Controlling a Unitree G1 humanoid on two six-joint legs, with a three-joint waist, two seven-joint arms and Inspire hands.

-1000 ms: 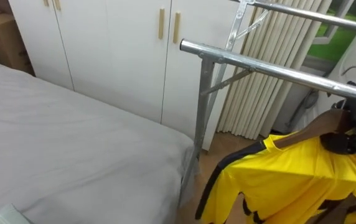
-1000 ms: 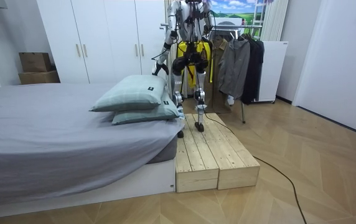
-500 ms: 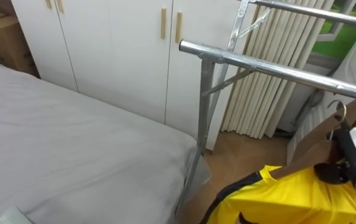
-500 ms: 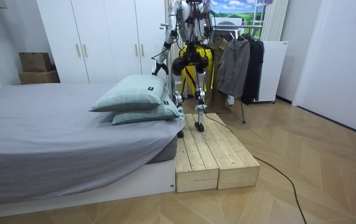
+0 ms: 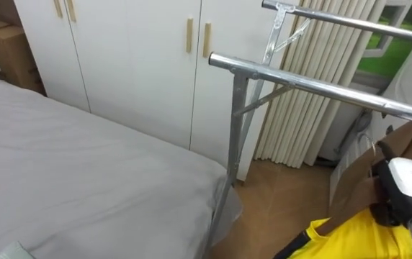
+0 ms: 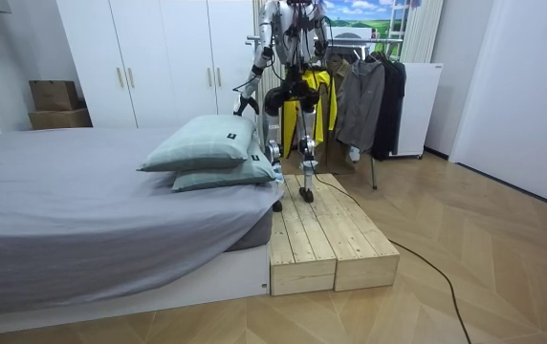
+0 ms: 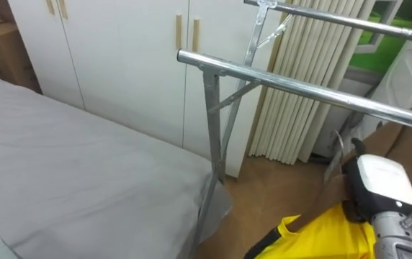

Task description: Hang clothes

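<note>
A yellow shirt [image 5: 361, 241] with black trim hangs from a hanger that my right hand [image 5: 408, 188] holds at the lower right of the eye views. The hand's white back faces me, and its dark fingers curl round the hanger's neck. Shirt and hand are below the grey metal rail [image 5: 314, 85] of the clothes rack, apart from it. In the room view I stand on a wooden platform [image 6: 321, 239] facing the rack, with the yellow shirt [image 6: 319, 96] in front of me. My left hand [image 6: 241, 101] hangs low beside the bed.
The grey bed [image 5: 83, 180] lies to my left, with the rack's upright post [image 5: 236, 122] at its corner. A second rail [image 5: 350, 21] runs higher up. White wardrobe doors [image 5: 134, 57] and cardboard boxes [image 5: 4, 39] stand behind. Dark clothes [image 6: 364, 100] hang on the rack.
My right hand with the hanger and shirt has sunk lower in the eye view and come nearer to me. Less of the yellow shirt shows now.
</note>
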